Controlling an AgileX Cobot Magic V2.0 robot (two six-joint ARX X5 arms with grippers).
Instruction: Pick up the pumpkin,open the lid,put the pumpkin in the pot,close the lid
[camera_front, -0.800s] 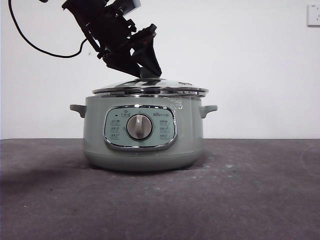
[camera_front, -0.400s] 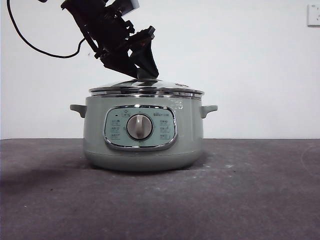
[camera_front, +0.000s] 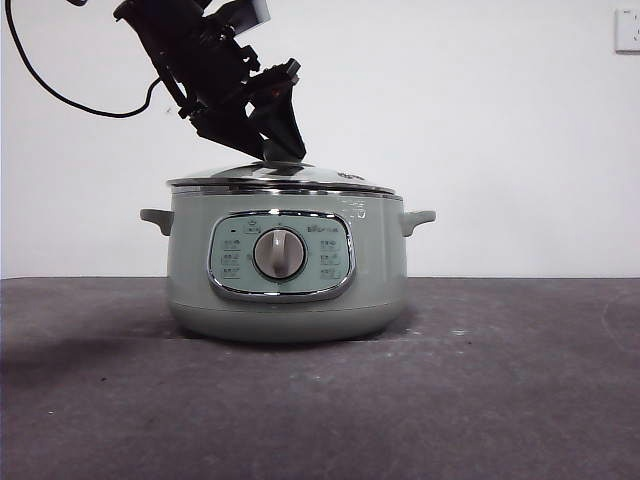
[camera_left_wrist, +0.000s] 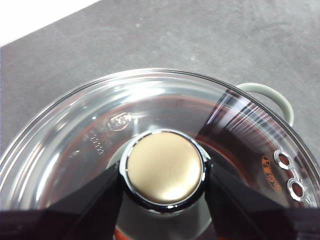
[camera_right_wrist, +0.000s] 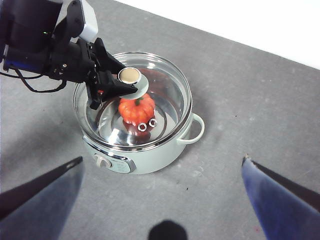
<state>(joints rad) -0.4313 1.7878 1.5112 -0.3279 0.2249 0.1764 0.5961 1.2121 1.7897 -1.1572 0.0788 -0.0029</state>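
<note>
The sage-green pot (camera_front: 290, 300) stands in the middle of the table, dial facing the front view. The glass lid (camera_front: 280, 178) lies level across its rim. My left gripper (camera_front: 285, 150) comes down from the upper left and is shut on the lid's knob (camera_left_wrist: 165, 167), one black jaw on each side. In the right wrist view, the orange pumpkin (camera_right_wrist: 136, 109) sits inside the pot (camera_right_wrist: 150, 160) under the lid (camera_right_wrist: 170, 95). My right gripper (camera_right_wrist: 162, 159) is open and empty, high above the table in front of the pot.
The dark grey table (camera_front: 500, 400) runs all around the pot. A white wall stands behind, with a socket (camera_front: 627, 28) at the top right. The left arm's black cable (camera_front: 60, 95) hangs at the upper left. One side handle (camera_left_wrist: 270, 95) shows beyond the lid.
My left gripper has carried the lid to the left; it overhung the pot's right side and now lines up with the pot's rim.
</note>
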